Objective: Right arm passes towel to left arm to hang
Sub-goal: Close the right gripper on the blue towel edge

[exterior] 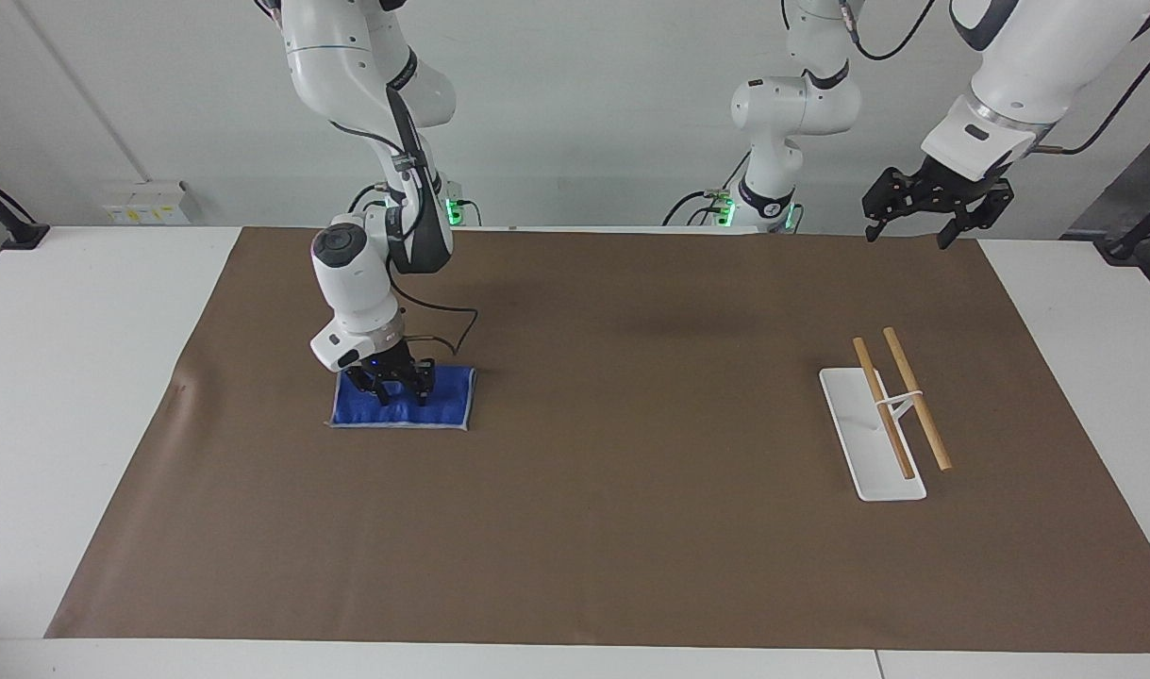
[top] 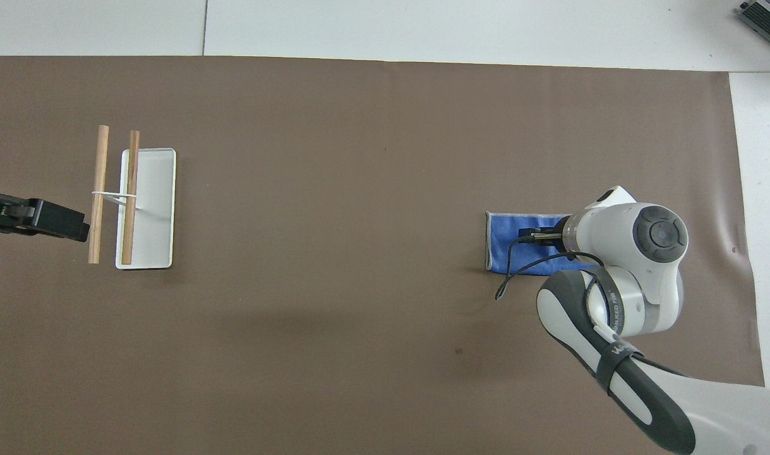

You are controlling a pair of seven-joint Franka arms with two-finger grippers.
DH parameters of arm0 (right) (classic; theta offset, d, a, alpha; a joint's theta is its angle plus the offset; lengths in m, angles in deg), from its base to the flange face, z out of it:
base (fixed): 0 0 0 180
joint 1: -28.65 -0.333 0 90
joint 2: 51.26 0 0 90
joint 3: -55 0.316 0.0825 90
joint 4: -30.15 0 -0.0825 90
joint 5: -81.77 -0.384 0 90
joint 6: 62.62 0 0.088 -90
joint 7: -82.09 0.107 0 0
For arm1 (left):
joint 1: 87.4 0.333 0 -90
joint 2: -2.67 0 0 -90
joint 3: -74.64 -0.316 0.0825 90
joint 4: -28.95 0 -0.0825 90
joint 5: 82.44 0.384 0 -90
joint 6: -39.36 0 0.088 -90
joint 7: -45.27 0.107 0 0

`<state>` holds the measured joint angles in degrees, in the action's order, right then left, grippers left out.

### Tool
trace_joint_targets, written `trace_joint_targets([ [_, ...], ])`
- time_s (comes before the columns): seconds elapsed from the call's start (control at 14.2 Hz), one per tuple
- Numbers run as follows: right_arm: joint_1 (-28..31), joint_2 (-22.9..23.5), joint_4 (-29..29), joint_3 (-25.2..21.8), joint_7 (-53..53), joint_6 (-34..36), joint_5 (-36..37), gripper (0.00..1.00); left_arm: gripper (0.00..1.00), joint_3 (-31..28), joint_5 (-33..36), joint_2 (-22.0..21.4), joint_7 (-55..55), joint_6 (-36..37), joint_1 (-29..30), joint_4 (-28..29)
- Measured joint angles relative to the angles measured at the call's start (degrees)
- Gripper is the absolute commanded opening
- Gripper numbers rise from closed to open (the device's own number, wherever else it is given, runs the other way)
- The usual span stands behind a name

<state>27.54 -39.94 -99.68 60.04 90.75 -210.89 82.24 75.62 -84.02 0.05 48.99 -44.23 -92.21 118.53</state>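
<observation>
**Right gripper seated on the towel; left gripper raised and parted**

Facing view. The towel (exterior: 402,400) lies flat on the brown mat (exterior: 612,528) toward the right arm's end of the bench (exterior: 84,396). The right arm (exterior: 353,273) reaches down so that the right gripper (exterior: 397,389) stands on the middle of the towel. Its fingertips (exterior: 382,394) press into the cloth with a wide gap between them; they have not yet pinched a fold. The towel is not lifted. The left arm (exterior: 1018,75) waits with the left gripper (exterior: 914,229) in the air over the mat's edge at the left arm's end, fingers spread wide apart and carrying nothing. The hanging rack (exterior: 891,415), a white base with two wooden rails, stands well apart from the towel, toward the left arm's end.

Overhead view. The right arm (top: 631,278) covers part of the towel (top: 508,243); the right gripper (top: 536,236) is mostly hidden under the wrist, so its opening cannot be read here. The left gripper (top: 50,220) shows at the frame's edge, just beside the rack (top: 151,208).
</observation>
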Motion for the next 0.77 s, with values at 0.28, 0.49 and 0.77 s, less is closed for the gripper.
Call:
trace_joint_targets([
  [0.28, 0.1, -0.1, 0.1, -0.1, -0.6, 0.0, 0.4, 0.01, 1.0, 0.0, 0.0, 0.0, 0.0, 0.0, 0.0, 0.0],
  [0.49, 0.2, -0.3, 0.7, -0.1, -3.7, 1.7, 0.4, 0.0, 1.0, 0.0, 0.0, 0.0, 0.0, 0.0, 0.0, 0.0],
  [0.77, -0.2, -1.5, 7.7, 1.1, -5.6, 13.9, 0.0, 0.0, 1.0, 0.0, 0.0, 0.0, 0.0, 0.0, 0.0, 0.0],
])
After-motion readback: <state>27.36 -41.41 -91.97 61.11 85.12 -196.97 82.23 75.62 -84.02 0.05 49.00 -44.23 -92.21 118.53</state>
